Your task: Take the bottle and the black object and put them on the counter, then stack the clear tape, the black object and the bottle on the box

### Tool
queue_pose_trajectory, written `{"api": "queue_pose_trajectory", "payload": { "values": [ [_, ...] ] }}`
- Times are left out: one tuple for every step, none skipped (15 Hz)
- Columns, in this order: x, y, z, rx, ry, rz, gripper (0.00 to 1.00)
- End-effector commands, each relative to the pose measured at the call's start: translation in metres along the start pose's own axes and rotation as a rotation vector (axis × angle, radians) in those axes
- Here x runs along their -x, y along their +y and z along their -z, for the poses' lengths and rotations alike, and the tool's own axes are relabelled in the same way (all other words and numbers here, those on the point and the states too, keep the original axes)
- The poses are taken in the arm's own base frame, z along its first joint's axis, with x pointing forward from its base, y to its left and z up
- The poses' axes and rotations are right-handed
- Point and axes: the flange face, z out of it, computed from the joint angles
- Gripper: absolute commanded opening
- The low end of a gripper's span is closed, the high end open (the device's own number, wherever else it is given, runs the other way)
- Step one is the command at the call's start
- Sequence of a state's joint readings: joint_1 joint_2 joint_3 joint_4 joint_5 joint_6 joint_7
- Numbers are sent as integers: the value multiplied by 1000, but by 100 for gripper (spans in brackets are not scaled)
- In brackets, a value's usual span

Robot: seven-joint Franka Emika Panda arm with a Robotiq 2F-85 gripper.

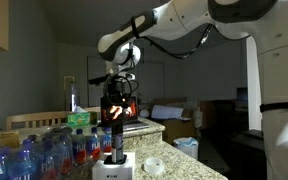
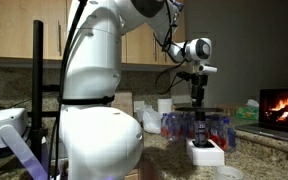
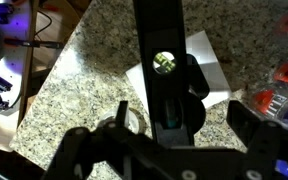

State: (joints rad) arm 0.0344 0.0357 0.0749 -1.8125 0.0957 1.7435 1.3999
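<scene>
Granite counter (image 3: pixel 84 80) carries the small white rectangular box (image 3: pixel 216 72). On it we see the tall black object (image 1: pixel 113 157), with the slim dark spirit level on top. Our Robotiq gripper (image 1: pixel 114 120) hangs above the spirit level. In the wrist view its fingers (image 3: pixel 123 112) stand clear of the spirit level on both sides, jaws apart. The pale see-through ring of clear tape (image 1: pixel 154 163) lies on the counter just beside the box.
</scene>
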Motion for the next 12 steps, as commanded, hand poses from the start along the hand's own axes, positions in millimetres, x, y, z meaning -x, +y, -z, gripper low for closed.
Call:
{"api": "queue_pose_trajectory", "payload": {
  "values": [
    [2,6,1,7,2,36,100],
    [2,7,0,5,-1,36,100],
    [1,7,-1,2,-2,36,100],
    [1,6,-2,-2,-2,37,100],
    [1,6,-4,-3,-2,39,100],
    [1,5,-6,-2,0,41,100],
    [1,5,-8,-1,-2,41,100],
    [1,5,-10,2,-4,42,100],
    [1,5,-11,5,-5,42,100],
    [1,6,-12,7,-6,42,100],
    [1,6,-13,9,-7,42,100],
    [0,6,-14,11,-7,42,100]
  ]
}}
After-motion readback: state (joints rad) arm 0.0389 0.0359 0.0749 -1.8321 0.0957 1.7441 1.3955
